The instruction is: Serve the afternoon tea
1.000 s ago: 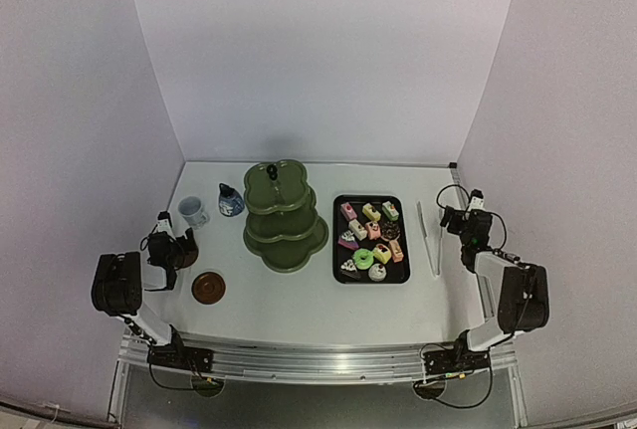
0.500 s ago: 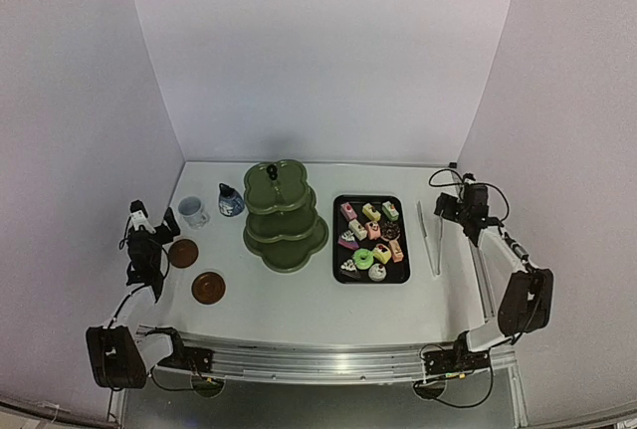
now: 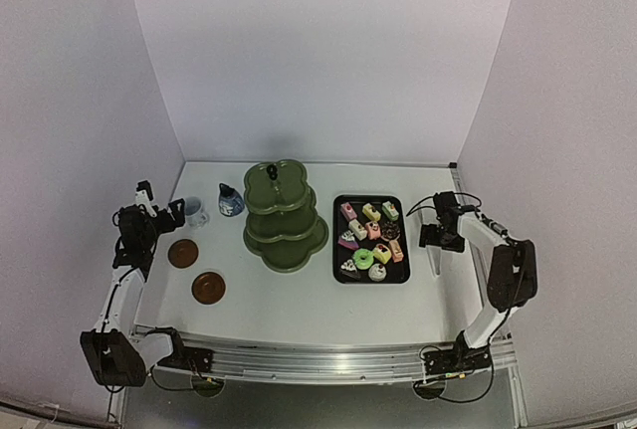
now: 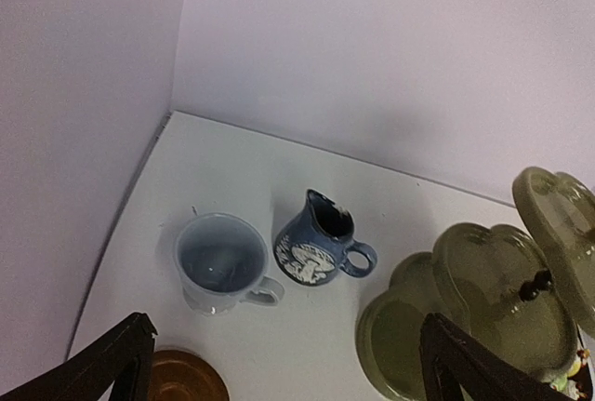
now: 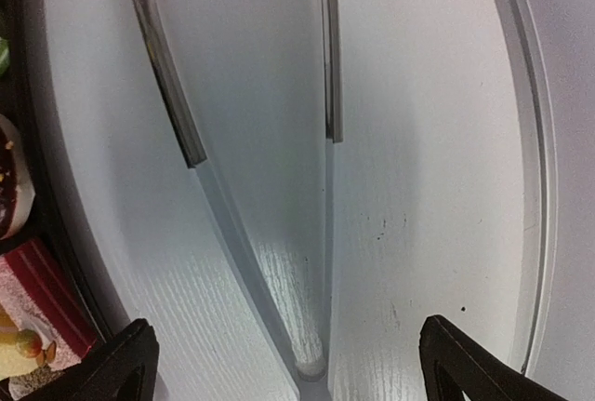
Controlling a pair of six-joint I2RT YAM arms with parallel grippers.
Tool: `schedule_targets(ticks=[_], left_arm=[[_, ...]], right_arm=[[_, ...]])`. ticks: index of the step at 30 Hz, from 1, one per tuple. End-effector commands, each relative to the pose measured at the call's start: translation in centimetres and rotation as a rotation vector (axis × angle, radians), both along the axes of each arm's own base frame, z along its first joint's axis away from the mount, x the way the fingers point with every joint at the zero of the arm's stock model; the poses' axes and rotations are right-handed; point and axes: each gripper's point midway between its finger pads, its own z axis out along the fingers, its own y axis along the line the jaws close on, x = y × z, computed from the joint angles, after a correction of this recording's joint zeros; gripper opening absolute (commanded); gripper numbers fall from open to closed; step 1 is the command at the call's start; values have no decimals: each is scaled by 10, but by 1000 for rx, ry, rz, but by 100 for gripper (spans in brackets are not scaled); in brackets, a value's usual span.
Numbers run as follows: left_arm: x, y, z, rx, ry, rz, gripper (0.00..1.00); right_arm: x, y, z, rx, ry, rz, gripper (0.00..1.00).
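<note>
Two coasters (image 3: 182,253) (image 3: 208,288), one mug (image 4: 221,261), one pot (image 4: 316,252)

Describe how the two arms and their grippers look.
The left arm and right arm each have slim white links between bulky black joints, on black bases. Thin black cables loop near the wrists. The left gripper and right gripper have black, wedge-shaped fingers. No markings are legible.
</note>
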Motion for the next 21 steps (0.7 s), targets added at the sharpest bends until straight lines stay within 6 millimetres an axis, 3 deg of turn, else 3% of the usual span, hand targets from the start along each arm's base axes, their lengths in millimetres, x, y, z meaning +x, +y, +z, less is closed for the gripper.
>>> schedule_targets(ticks=[1, 13, 21], left_arm=[[-14, -31, -1, -58, 14, -168, 100], [4, -31, 13, -110, 3, -167, 100], [8, -29, 13, -98, 1, -162, 100]], right_arm=[[1, -1, -14, 18, 87, -54, 90], [21, -3, -51, 95, 165, -43, 65], [12, -7, -70, 78, 216, -47, 57]])
